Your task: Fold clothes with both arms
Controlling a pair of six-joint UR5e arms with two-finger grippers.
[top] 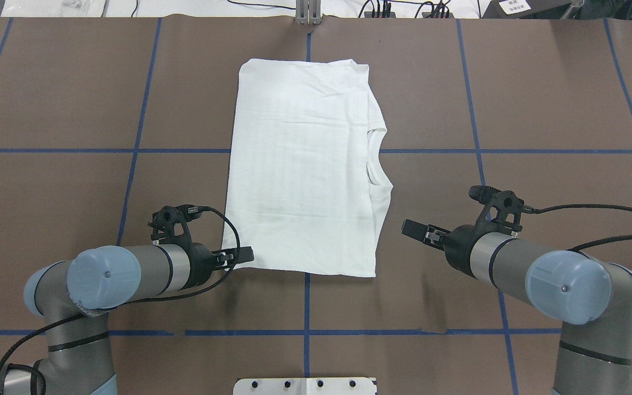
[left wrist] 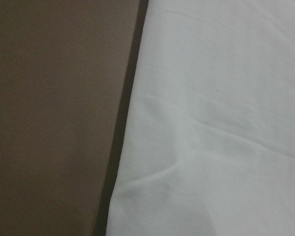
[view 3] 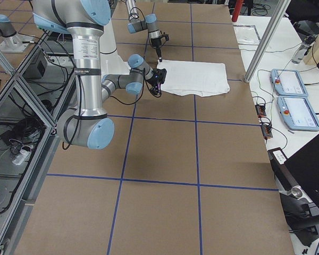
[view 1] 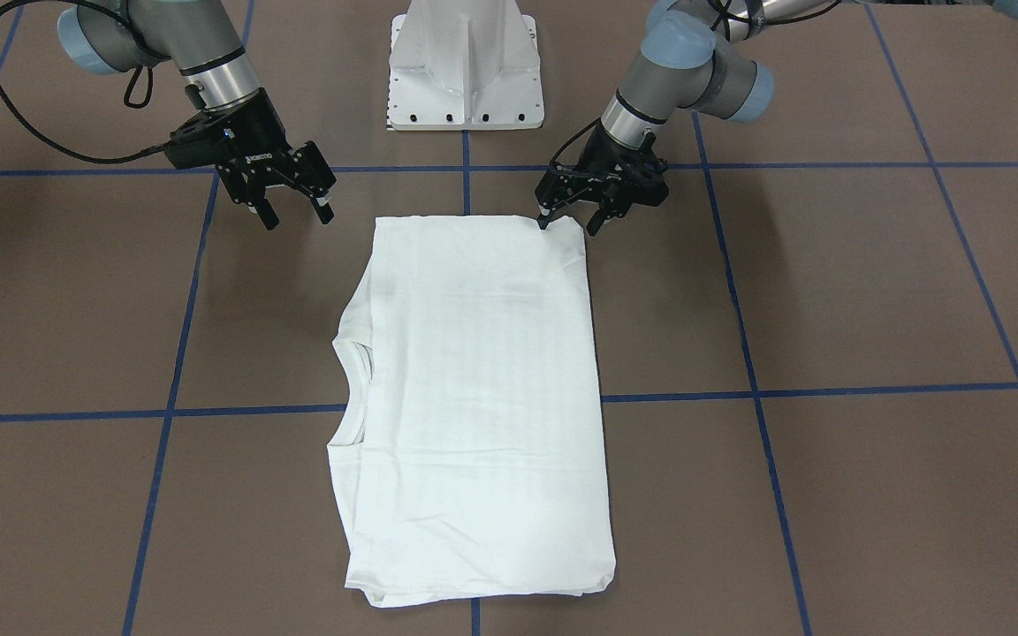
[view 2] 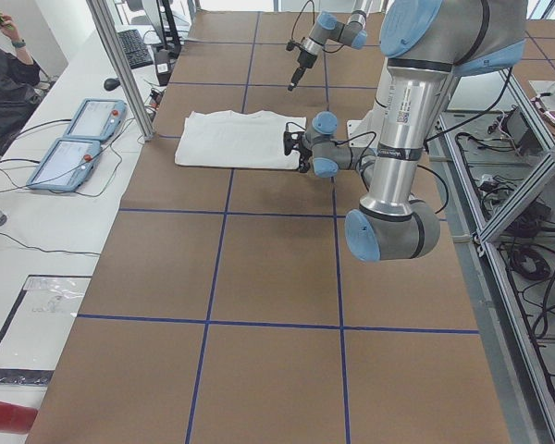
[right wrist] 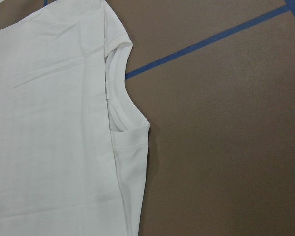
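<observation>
Front view: shirt (view 1: 474, 397) lies folded flat on the table (view 1: 827, 291). Left gripper (view 1: 569, 224) is spread wide, one fingertip (view 1: 545, 218) at its robot-side corner. Right gripper (view 1: 298, 217) is spread too, holding nothing. Overhead: collar (top: 373, 159) faces the right gripper. Left wrist cam: just shirt edge.

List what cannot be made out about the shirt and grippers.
- shirt: underside and inner layers, every view, hidden by its own folds.
- left gripper: contact with the shirt's corner, front view, too small; overhead, its wrist partly covers it.
- Wrist views: no gripper fingers in frame.
</observation>
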